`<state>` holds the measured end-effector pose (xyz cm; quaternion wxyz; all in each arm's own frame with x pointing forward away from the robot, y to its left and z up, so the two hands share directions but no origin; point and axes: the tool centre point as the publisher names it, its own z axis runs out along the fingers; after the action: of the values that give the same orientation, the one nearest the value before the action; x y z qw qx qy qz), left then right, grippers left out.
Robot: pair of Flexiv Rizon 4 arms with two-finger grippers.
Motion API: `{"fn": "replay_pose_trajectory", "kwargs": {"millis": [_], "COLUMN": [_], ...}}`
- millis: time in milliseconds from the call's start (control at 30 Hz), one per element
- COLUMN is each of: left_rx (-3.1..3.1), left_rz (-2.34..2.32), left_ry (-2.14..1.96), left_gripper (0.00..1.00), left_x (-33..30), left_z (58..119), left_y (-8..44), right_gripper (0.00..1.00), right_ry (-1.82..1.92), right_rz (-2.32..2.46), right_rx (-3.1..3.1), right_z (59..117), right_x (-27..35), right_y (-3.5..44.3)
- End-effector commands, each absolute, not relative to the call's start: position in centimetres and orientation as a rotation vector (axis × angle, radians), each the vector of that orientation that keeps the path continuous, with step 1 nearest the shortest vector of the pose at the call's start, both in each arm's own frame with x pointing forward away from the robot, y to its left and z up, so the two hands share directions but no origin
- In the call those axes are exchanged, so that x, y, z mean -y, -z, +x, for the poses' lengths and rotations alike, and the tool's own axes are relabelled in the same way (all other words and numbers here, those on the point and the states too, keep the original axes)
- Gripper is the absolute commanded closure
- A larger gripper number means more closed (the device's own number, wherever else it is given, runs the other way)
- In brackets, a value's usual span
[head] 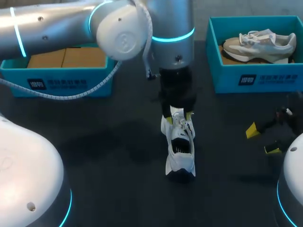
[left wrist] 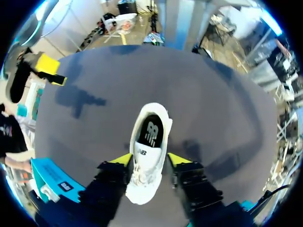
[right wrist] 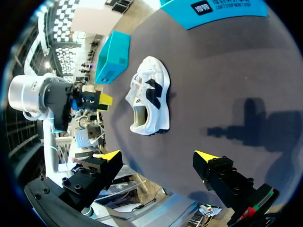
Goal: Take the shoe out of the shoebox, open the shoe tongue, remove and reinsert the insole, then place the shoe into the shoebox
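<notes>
Shoe (head: 180,151) out of its box, upright on its sole near the middle of the dark table (head: 109,142). Stood well apart from the left shoebox (head: 66,84) and from the right shoebox (head: 255,78), the latter holding a second, grey shoe (head: 259,43). Showed the dark insole (left wrist: 151,132) seated in the opening, tongue not yet pulled up. Lay with its laced front under the left gripper (left wrist: 150,159), yellow fingers spread one to each side of the laces. Appeared from the right wrist view to hang just above the shoe, touching and gripping nothing. Found the right gripper (right wrist: 158,156) likewise spread wide and empty, near the table's right edge, well away from the shoe.

Judged the chief hazard a light, unpinned shoe. Could slide, tip onto its side, or rise whole with any pull on the tongue, for want of a second hold at the heel. Could also catch laces instead of tongue, both crowded between the tips.
</notes>
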<state>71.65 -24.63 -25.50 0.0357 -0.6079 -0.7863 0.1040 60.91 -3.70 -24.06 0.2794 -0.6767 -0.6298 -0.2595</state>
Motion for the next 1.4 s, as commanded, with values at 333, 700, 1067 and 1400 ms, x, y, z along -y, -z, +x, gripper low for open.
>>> {"fn": "replay_pose_trajectory", "kwargs": {"millis": [333,700,1067,1400], "left_rx": [2.449,2.529,2.930,3.058], "left_rz": [-1.807,-1.696,-0.835,-0.519], "left_ry": [-0.356,-0.414,-0.284,-0.297], "left_gripper": [0.00,0.00,0.00,0.00], "left_x": [23.8,24.2,24.2,23.3], "left_z": [72.0,69.9,66.9,67.4], "left_y": [24.8,25.1,25.2,24.7], "right_gripper": [0.00,0.00,0.00,0.00], "right_ry": [0.695,0.695,0.695,0.695], "right_rz": [-1.820,-1.820,-1.820,-1.820], "right_rx": [1.689,1.689,1.689,1.689], "right_z": [60.7,60.7,60.7,60.7], "right_x": [3.7,3.7,3.7,3.7], "right_y": [24.0,24.0,24.0,24.0]}}
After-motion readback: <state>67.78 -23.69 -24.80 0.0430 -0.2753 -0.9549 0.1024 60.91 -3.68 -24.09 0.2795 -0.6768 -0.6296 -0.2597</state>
